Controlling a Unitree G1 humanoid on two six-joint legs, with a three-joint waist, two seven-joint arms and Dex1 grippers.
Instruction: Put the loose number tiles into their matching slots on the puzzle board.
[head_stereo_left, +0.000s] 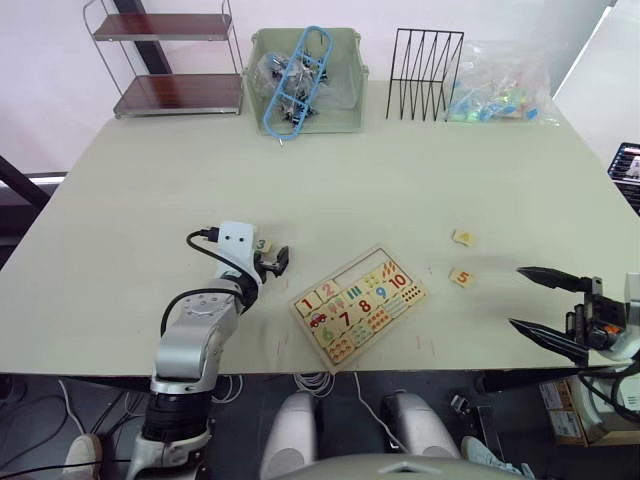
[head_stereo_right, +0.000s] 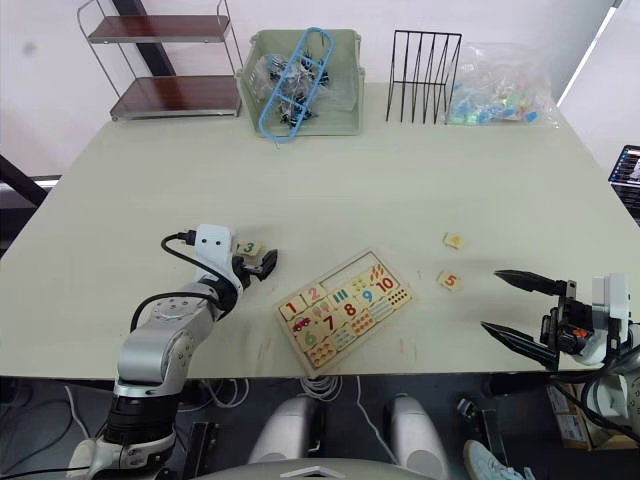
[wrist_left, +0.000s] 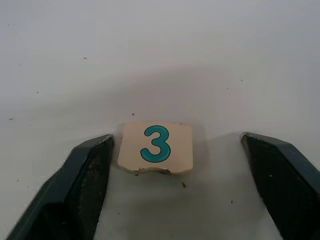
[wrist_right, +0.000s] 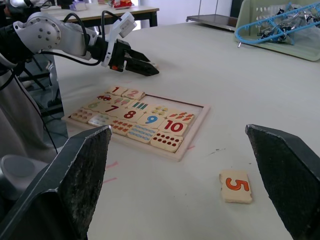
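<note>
Teal 3 on one tile (wrist_left: 155, 148), orange 5 on another (wrist_right: 236, 186); board (wrist_right: 136, 119) shows 1, 2, 7–10

you see a pale wood tile (wrist_left: 156, 148) with a teal 3, another tile (wrist_right: 236, 186) with an orange 5, and a light-wood board (wrist_right: 134, 120) of many-coloured numbers, red 10 included.

1. Your left arm reaches forward over the table, elbow bent, wrist angled down.
2. Your left gripper (head_stereo_right: 258, 262) is low at the surface, its 2 fingers (wrist_left: 75, 190) spread wide apart.
3. Your right arm sits at the table's near right edge.
4. Your right gripper (head_stereo_left: 538, 300) points left, jaws gaping, holding nothing.
</note>
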